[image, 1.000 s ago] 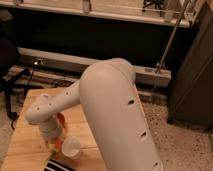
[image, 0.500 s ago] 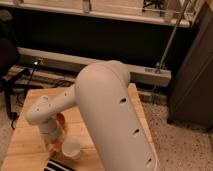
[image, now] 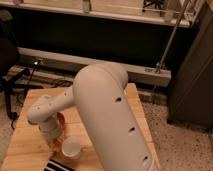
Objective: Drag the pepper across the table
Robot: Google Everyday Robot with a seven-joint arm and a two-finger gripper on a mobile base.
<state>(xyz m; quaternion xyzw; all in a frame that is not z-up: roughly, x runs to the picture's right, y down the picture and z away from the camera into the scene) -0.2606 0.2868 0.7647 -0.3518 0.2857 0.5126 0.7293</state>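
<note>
The light wooden table (image: pixel 30 145) fills the lower left. My white arm reaches down over its middle, and the gripper (image: pixel 53 141) hangs below the wrist (image: pixel 46 114), close to the tabletop. A small orange bit (image: pixel 56 146) shows right at the gripper's tip and may be the pepper; most of it is hidden by the gripper. A round red-orange bowl (image: pixel 61 120) peeks out just behind the wrist. A white cup (image: pixel 71 148) stands right of the gripper, almost touching it.
A black-and-white striped object (image: pixel 58 165) lies at the table's front edge. My big white arm link (image: pixel 112 120) covers the table's right half. A dark chair (image: pixel 7 60) stands at the left, and a dark cabinet (image: pixel 192 75) at the right.
The big arm link has shifted slightly to the left. The gripper stays at about the same spot by the cup and the bowl.
</note>
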